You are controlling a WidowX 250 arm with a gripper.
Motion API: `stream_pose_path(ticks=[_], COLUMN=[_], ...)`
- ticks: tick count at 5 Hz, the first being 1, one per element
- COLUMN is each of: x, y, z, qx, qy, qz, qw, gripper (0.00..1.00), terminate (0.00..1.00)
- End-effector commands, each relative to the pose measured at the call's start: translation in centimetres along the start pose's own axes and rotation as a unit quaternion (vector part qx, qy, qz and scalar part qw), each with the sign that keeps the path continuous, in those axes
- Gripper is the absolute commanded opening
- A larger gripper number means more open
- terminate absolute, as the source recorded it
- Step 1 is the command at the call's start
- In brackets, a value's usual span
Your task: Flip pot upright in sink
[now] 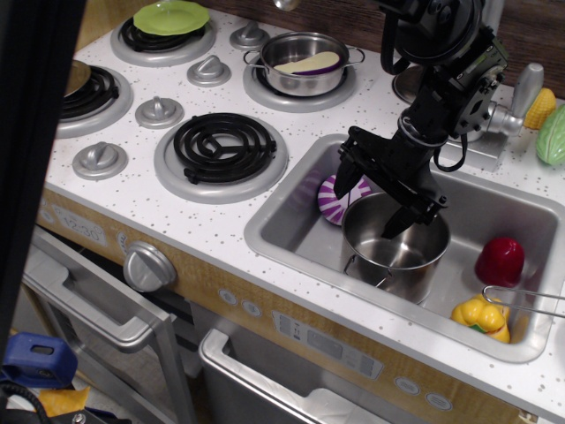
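Note:
The shiny steel pot (399, 262) stands upright with its mouth up in the middle of the grey sink (267, 231). A thin wire loop handle shows on its front side. My black gripper (374, 198) hangs just over the pot's rim, open and holding nothing. One finger (350, 173) is outside the pot on the left, next to the purple ball (332, 200). The other finger (399, 220) reaches into the pot's mouth. The arm comes down from the upper right.
In the sink's right end lie a red pepper (500, 261), a yellow pepper (482, 318) and a wire utensil (526, 297). A faucet (521, 95), corn (540, 107) and a green vegetable (552, 135) are behind it. A shallow pot with a yellow slice (306, 63) sits on a burner.

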State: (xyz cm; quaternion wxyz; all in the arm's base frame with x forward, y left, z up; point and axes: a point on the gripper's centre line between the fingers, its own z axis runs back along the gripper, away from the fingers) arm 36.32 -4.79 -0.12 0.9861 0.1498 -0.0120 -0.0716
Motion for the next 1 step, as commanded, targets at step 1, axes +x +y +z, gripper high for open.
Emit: stream_pose_path(ticks=[1], x=[1.15], y=[1.1], z=[3.26], qx=[-0.003], qy=[-0.046], qz=[0.014], qw=[0.9988], gripper=[1.0], terminate=[1.0])
